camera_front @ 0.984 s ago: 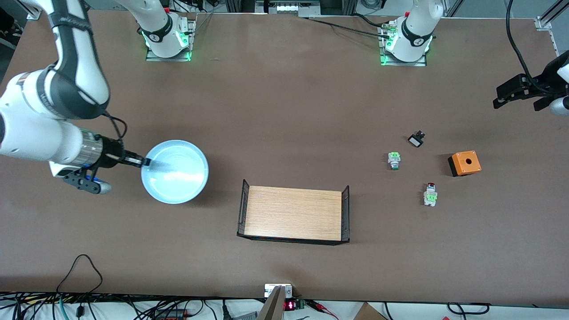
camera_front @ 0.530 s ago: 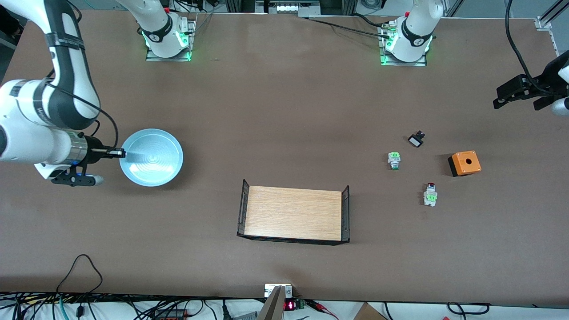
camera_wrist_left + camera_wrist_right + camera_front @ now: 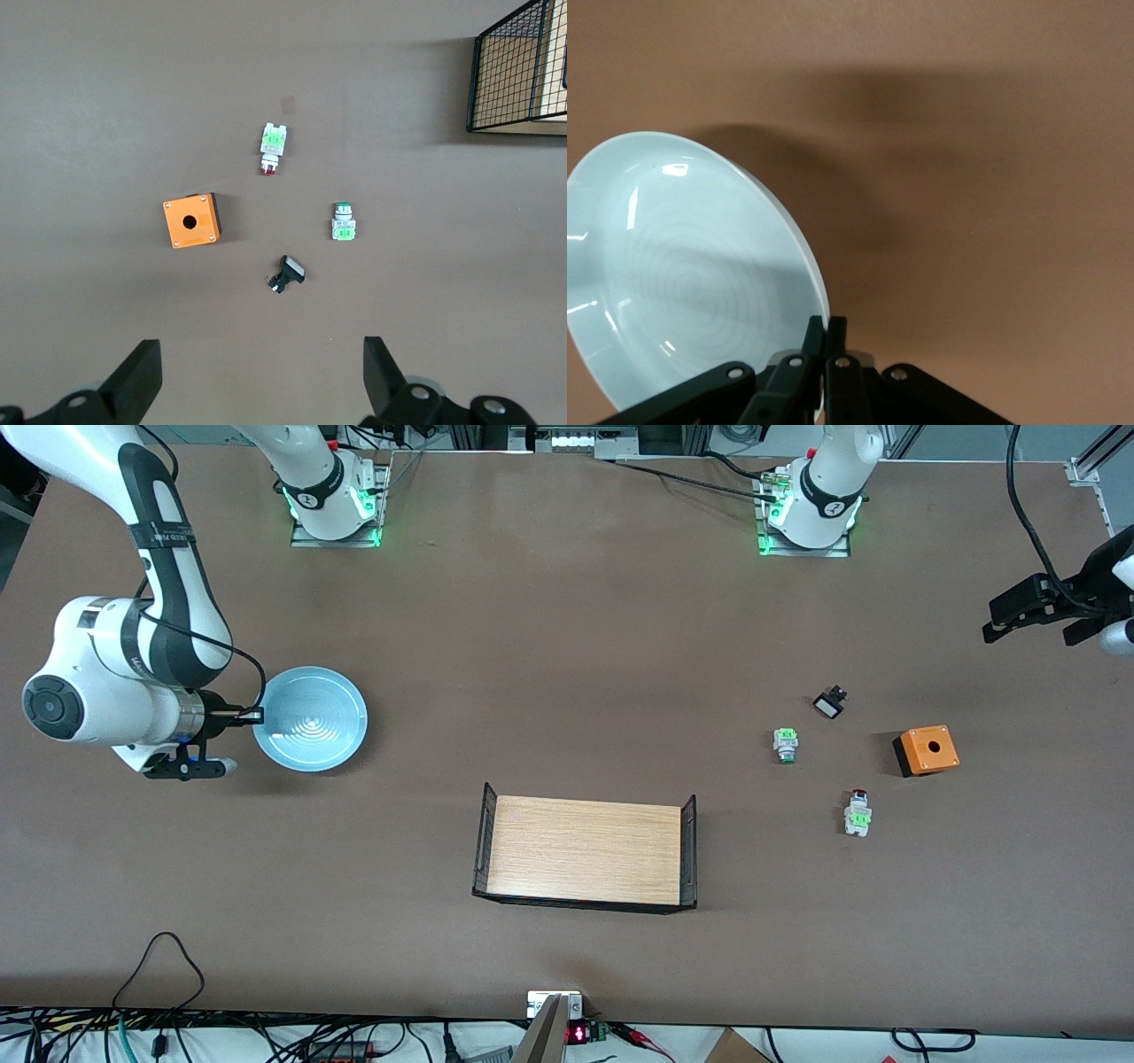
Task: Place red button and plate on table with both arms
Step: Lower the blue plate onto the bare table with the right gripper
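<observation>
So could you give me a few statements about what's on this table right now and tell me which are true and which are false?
1. The right end effector is shut on the rim of the light-blue plate. True.
2. The red button lies on the wooden tray. False: it lies on the table, apart from the tray, toward the left arm's end.
3. The left end effector is open and holds nothing. True.
4. The orange box sits on the plate. False: it stands on the table near the buttons.
5. The green-tipped button lies nearer the front camera than the red button. False: it lies farther.
</observation>
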Available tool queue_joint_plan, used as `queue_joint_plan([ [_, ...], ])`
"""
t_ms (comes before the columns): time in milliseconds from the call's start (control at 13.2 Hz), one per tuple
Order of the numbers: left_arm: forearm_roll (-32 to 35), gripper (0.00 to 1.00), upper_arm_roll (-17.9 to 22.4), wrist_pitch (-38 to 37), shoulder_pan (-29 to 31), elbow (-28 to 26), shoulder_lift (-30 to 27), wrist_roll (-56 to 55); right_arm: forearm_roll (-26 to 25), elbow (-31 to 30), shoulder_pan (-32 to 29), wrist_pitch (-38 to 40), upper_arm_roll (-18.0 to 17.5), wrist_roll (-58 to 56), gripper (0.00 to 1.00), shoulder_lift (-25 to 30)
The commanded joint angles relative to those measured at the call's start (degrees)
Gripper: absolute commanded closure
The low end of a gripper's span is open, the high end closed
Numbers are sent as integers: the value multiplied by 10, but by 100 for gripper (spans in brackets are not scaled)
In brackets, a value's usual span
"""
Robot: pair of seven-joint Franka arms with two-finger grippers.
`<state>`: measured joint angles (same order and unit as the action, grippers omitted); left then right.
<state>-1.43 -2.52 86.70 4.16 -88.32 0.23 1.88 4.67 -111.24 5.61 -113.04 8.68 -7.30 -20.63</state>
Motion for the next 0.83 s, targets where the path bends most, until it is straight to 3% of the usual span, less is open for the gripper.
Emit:
queue_joint_plan([
  [0,-1,0,-3,-4,1,18,8,-6,-4,-74,-17,-68,-9,-40,100,22],
  [227,-2,0,-2,-4,1,18,8,-5,-4,-126,-27,-151,-10,-78,100,20],
  [303,-2,0,-3,-4,0,18,8,-6,-4,-140,-27,-176,-10,-83,96,18],
  [378,-2,0,-3,-5,1,18,8,-1,-4,-143,-27,-183,-10,-83,73,16],
  [454,-2,0,-3,-6,1,18,7,1,-4,-143,-29,-183,-10,-76,11,17],
  [530,-2,0,-3,-6,1,18,7,0,-4,-139,-29,-177,-10,-74,0,24],
  [757,-2,0,-3,-6,1,18,7,0,1,-109,-26,-122,-19,-45,0,50],
])
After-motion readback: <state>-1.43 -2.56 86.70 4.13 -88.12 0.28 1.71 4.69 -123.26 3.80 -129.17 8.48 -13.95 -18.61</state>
